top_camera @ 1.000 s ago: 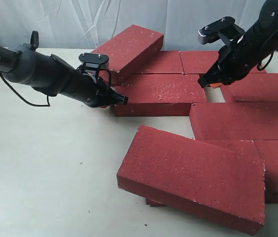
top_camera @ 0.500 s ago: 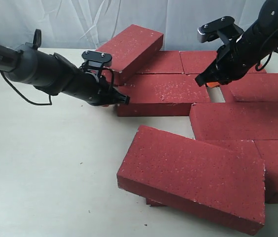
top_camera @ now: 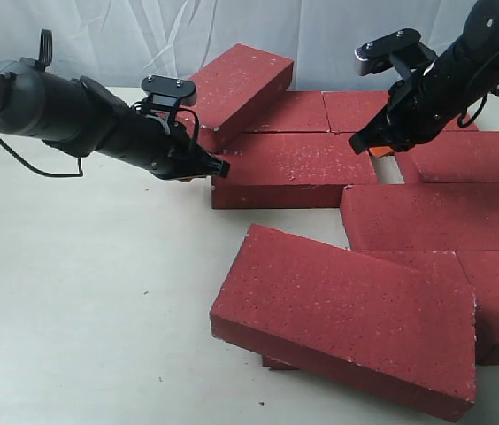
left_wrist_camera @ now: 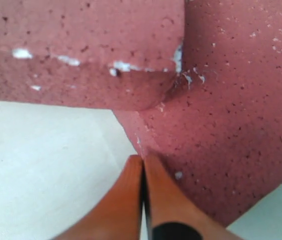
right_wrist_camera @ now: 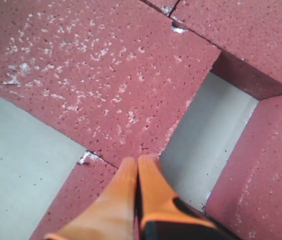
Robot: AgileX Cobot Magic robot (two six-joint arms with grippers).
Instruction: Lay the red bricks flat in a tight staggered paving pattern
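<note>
Exterior view, as we log it: red bricks (top_camera: 435, 217) lie mostly flat across the back and right of the table (top_camera: 81, 292), whose left half stands open.

- Centre brick (top_camera: 289, 168): flat, with a leaning brick (top_camera: 236, 84) propped on its back-left corner.
- Front brick (top_camera: 347, 319): tilted, overlapping its neighbours.
- Left gripper (top_camera: 219, 167): fingers (left_wrist_camera: 133, 172) pressed together, empty, tip at the centre brick's left end.
- Right gripper (top_camera: 364, 144): fingers (right_wrist_camera: 128, 175) pinched closed, empty, at that brick's right edge beside a gap (right_wrist_camera: 211, 140) of bare table.
- Since a second ago: we note the centre brick's left end has shifted slightly rightward and the left arm is raised.
</note>
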